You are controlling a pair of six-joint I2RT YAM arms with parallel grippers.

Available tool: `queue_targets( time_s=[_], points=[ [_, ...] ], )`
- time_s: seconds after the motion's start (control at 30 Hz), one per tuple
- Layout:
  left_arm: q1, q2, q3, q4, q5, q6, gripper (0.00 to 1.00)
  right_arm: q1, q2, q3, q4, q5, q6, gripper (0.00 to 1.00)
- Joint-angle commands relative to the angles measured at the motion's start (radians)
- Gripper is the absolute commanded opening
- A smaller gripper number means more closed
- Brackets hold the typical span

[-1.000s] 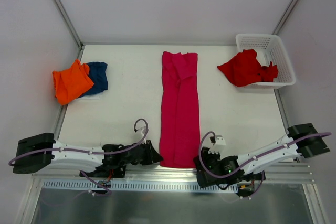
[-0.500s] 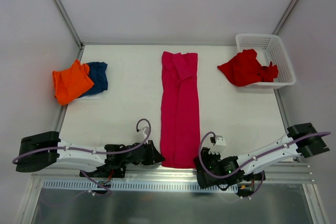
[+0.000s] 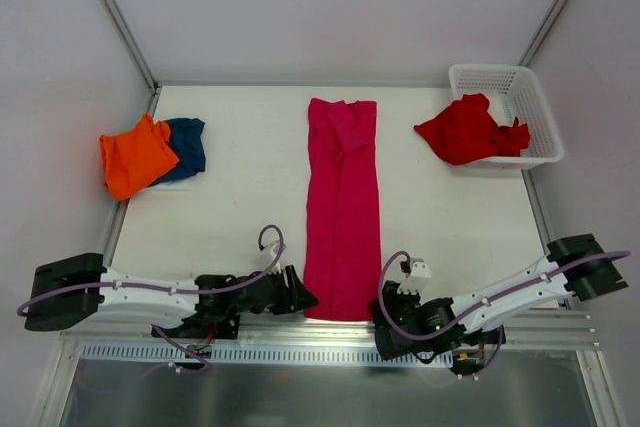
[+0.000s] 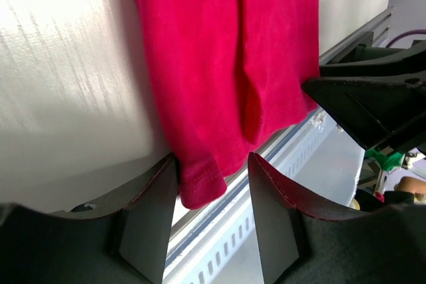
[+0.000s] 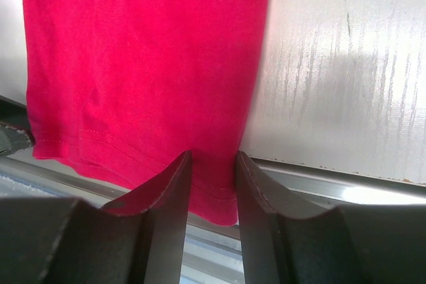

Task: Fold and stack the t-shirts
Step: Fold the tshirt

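Observation:
The magenta-pink t-shirt (image 3: 342, 209) lies in a long narrow strip down the middle of the table (image 3: 230, 227), its hem at the near edge. My left gripper (image 3: 305, 299) is at the hem's near left corner and stands open. In the left wrist view that hem corner (image 4: 200, 187) hangs between the jaws of the left gripper (image 4: 213, 157), against the left finger. My right gripper (image 3: 385, 307) is at the near right corner, jaws narrowly apart. In the right wrist view the right gripper (image 5: 213, 156) has the hem (image 5: 213, 194) corner hanging down into the gap.
An orange t-shirt (image 3: 135, 157) lies half over a navy blue one (image 3: 188, 145) at the far left. A bright red t-shirt (image 3: 465, 129) hangs over the rim of the white mesh basket (image 3: 490, 69) at the far right. A metal rail (image 5: 313, 181) runs along the near table edge.
My left gripper has opened, letting go of the pink hem corner, and its jaws reach a little farther right. The right gripper and the shirts have not moved.

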Motion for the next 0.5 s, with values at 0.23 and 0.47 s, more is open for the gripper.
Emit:
queue_targets(
  time_s=[0.23,0.47],
  points=[
    [-0.014,0.198,-0.082,0.095,0.069,0.001,0.40,0.007,0.020,0.002,0.050,0.011,0.031,0.36],
    [-0.020,0.302,-0.065,0.139,0.092,0.009,0.04,0.006,0.046,0.012,0.055,-0.004,0.027,0.05]
  ],
)
